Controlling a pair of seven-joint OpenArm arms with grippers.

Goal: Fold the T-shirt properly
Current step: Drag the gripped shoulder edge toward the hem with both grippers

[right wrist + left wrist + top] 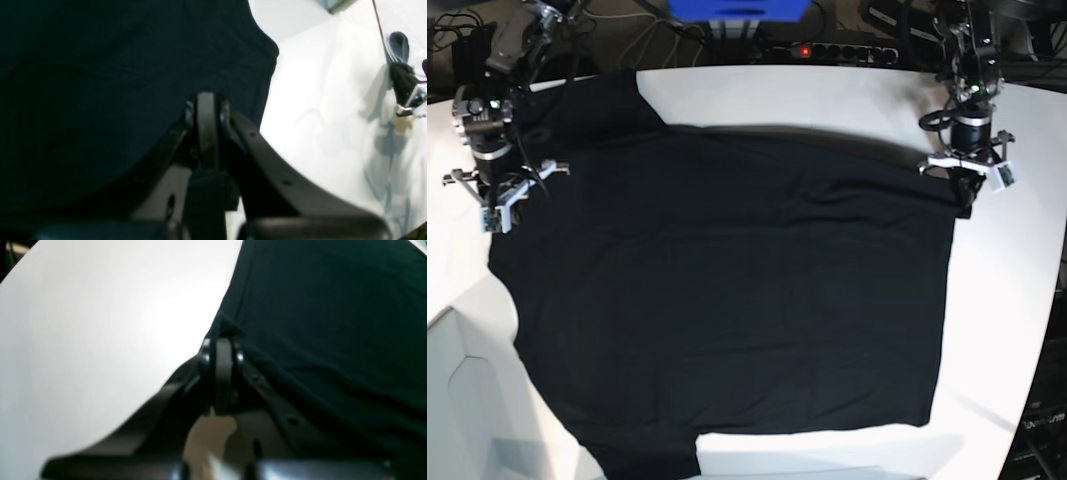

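Observation:
The black T-shirt (727, 290) lies spread flat on the white table (827, 100), plain side up, with one sleeve at the back left and another at the front edge. My left gripper (964, 200) is at the shirt's back right corner. In the left wrist view its fingers (223, 350) are shut, pinching a small pucker of the cloth edge (317, 323). My right gripper (499, 218) is at the shirt's left edge. Its fingers (206, 110) are shut above the dark cloth (100, 83), which lies flat below them.
A power strip with a red light (802, 50), a blue box (737, 8) and cables line the table's back edge. The table is rounded at the right (1027, 350). A pale panel (457, 400) stands at the front left. A black and metal clamp (408, 90) shows at the table's side.

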